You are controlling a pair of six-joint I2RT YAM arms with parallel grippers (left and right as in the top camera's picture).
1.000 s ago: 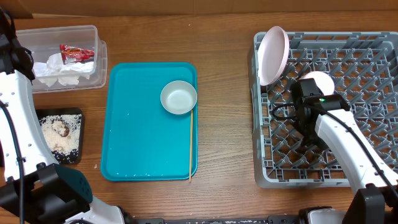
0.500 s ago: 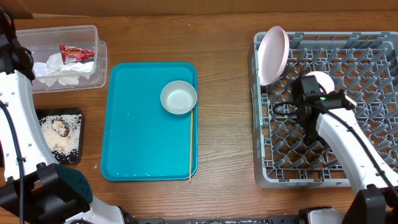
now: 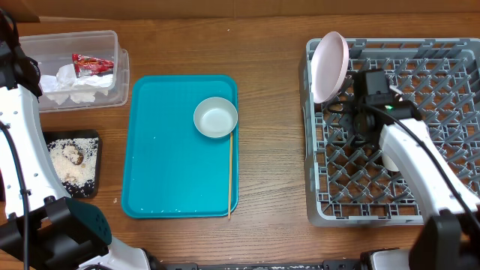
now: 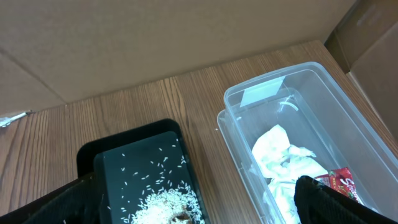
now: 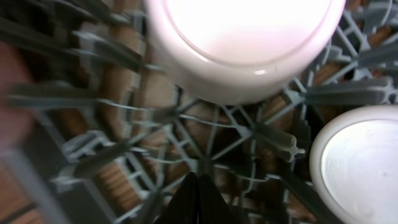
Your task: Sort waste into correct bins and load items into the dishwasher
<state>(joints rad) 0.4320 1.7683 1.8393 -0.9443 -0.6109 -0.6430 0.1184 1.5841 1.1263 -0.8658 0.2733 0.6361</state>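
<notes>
In the right wrist view my right gripper (image 5: 199,182) is shut with nothing in it, low over the grey dishwasher rack (image 5: 93,106). A white round dish (image 5: 245,43) lies just ahead of it and a second white one (image 5: 360,168) lies to its right. From overhead, my right wrist (image 3: 371,94) covers them, beside the upright pink plate (image 3: 330,66). The grey-white bowl (image 3: 216,118) sits on the teal tray (image 3: 172,165). My left gripper (image 4: 205,214) hangs open above the black tray (image 4: 134,158) of rice (image 4: 165,202) and the clear tub (image 4: 298,87) holding the napkin (image 4: 283,152) and red wrapper (image 4: 339,180).
A thin wooden stick (image 3: 230,172) lies along the teal tray's right side. The rack (image 3: 450,75) fills the table's right side with upright pegs. The clear tub (image 3: 112,45) and black tray (image 3: 52,139) sit at the far left, by my left arm (image 3: 19,127).
My right wrist has moved toward the back of the rack and now covers the white dish that showed from overhead. The left arm has not moved.
</notes>
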